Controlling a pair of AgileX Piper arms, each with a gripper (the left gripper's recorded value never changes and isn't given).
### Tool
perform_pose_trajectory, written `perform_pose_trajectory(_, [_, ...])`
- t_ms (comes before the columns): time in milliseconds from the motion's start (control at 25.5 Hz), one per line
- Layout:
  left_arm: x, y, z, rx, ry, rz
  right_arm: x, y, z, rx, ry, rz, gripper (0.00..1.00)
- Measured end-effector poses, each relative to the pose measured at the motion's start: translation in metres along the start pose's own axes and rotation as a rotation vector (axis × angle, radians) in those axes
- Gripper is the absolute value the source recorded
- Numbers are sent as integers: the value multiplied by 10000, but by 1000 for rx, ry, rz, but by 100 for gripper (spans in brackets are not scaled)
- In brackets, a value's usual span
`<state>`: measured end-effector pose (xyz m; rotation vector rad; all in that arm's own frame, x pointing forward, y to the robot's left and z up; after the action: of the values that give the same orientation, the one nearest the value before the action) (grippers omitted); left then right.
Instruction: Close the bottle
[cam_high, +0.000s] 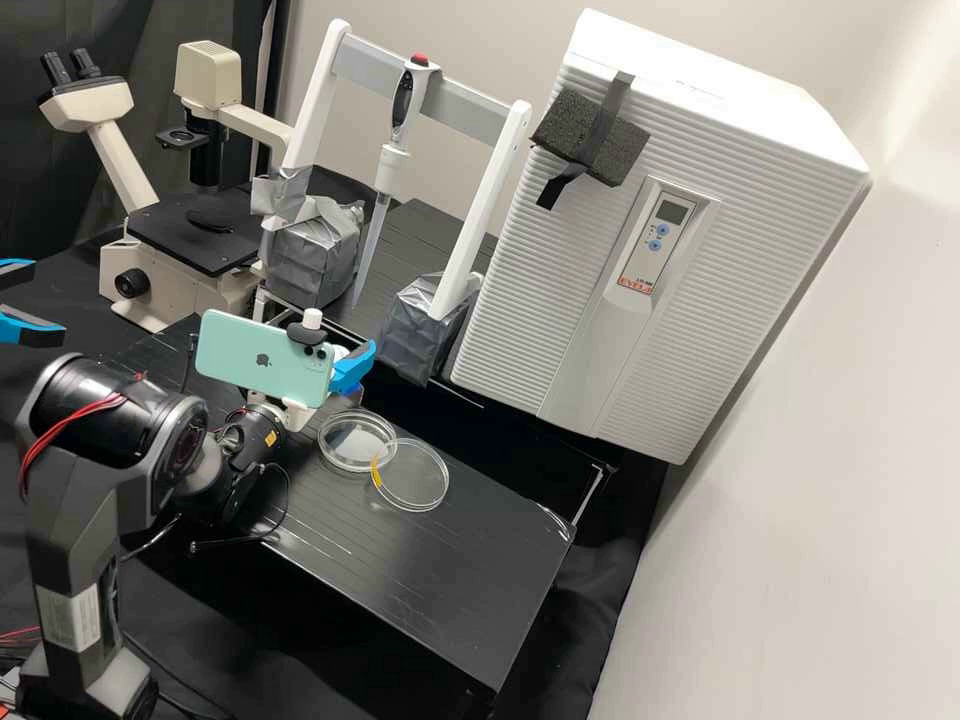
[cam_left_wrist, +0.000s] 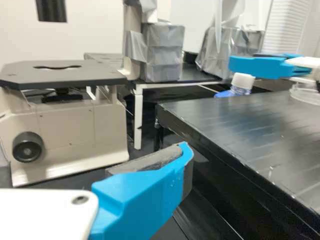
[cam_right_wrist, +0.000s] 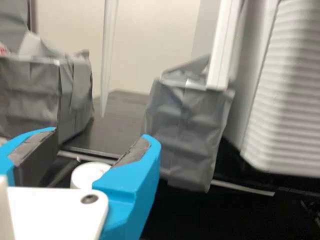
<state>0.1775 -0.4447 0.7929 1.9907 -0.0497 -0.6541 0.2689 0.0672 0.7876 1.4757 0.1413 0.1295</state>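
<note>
A small bottle with a blue label (cam_left_wrist: 226, 93) and a white cap (cam_left_wrist: 243, 81) stands behind the raised black platform (cam_left_wrist: 260, 130), near its far edge. My right gripper (cam_left_wrist: 261, 66) hovers level, close by the cap. In the right wrist view its fingers (cam_right_wrist: 132, 162) stand open on either side of the cap (cam_right_wrist: 89, 175). In the high view the right gripper (cam_high: 352, 366) sits behind the mint phone (cam_high: 265, 357) mounted on its wrist. My left gripper (cam_high: 25, 298) is open at the far left of the bench, low beside the platform, both fingers (cam_left_wrist: 145, 192) showing.
Two clear petri dishes (cam_high: 357, 440) (cam_high: 410, 476) lie on the platform by the right gripper. A microscope (cam_high: 165, 250) stands at the back left. A pipette (cam_high: 392, 170) hangs on a white stand with taped grey feet (cam_high: 312, 245). A big white ribbed machine (cam_high: 660, 230) stands to the right.
</note>
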Motion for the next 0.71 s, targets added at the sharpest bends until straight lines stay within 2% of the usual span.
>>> perform_pose_trajectory(78, [-21,24,-6,-14,31,35,-68,67,-47,1,28,37,100])
perform_pose_trajectory(196, [-33,32,-26,-8,63,57,-190,149,-114,2,62,69,100])
perform_pose_trajectory(353, [-29,38,-27,42,81,72,-331,146,-206,8,101,60,100])
perform_pose_trajectory(392, [-28,39,-27,52,82,73,-384,145,-241,12,117,57,100])
perform_pose_trajectory(431, [-28,39,-27,52,82,73,-419,139,-262,9,124,55,100])
perform_pose_trajectory(588, [-28,39,-27,52,82,73,-528,121,-322,-14,130,61,100])
perform_pose_trajectory(666, [-28,39,-27,52,82,73,-594,126,-336,-10,117,76,100])
perform_pose_trajectory(705, [-28,39,-27,52,82,73,-633,141,-334,3,110,86,100])
